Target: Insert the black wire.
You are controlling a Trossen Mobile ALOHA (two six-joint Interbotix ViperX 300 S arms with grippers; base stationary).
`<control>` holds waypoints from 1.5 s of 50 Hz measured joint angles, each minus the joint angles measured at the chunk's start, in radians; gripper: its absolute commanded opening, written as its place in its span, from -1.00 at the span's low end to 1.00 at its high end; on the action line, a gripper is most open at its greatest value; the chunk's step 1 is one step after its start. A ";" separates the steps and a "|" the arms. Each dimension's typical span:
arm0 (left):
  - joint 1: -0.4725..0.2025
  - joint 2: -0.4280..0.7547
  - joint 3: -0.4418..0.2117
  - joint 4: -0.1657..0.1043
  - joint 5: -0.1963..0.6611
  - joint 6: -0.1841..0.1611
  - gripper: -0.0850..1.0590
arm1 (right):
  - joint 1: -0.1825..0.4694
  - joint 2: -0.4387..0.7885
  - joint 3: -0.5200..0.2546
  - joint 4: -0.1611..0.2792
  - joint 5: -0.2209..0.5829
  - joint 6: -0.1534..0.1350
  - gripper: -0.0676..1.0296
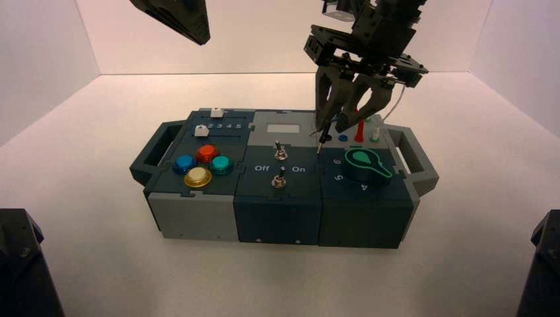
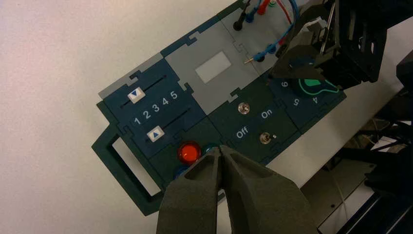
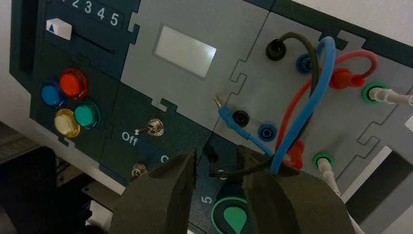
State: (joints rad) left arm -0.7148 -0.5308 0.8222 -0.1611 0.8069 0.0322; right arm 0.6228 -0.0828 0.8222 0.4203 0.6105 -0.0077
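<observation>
Overhead, right gripper (image 1: pixel 328 129) pinches the black wire (image 3: pixel 212 152) above the box (image 1: pixel 277 218) on a white table (image 1: pixel 79 198).

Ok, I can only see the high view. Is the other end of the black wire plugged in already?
Observer: Yes. The right wrist view shows the black wire ending in a plug seated in the far black socket.
Operator: So where does the loose end go?
Observer: An empty black socket sits just beyond the right gripper.
Operator: And the other arm?
Observer: It's waiting. The left gripper is shut and empty, away from the wires.
</observation>
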 measured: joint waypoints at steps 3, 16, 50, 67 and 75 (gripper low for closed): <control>0.000 0.000 -0.005 -0.002 0.000 0.000 -0.91 | 0.002 0.000 0.002 0.000 0.000 0.000 -0.07; 0.000 0.002 -0.015 0.002 0.000 0.000 -0.91 | 0.003 0.000 0.000 0.002 -0.002 0.000 -0.10; 0.000 0.021 -0.020 0.011 0.000 0.000 -0.91 | 0.014 0.011 -0.002 0.031 -0.008 0.000 -0.13; 0.000 0.023 -0.020 0.012 0.000 0.000 -0.91 | 0.015 0.021 -0.002 0.032 -0.012 -0.002 -0.20; 0.000 0.021 -0.021 0.012 0.000 0.000 -0.91 | 0.015 0.021 -0.002 0.032 -0.017 0.000 -0.44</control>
State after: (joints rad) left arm -0.7148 -0.5093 0.8007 -0.1488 0.8069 0.0322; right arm 0.6381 -0.0614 0.8207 0.4525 0.5937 -0.0077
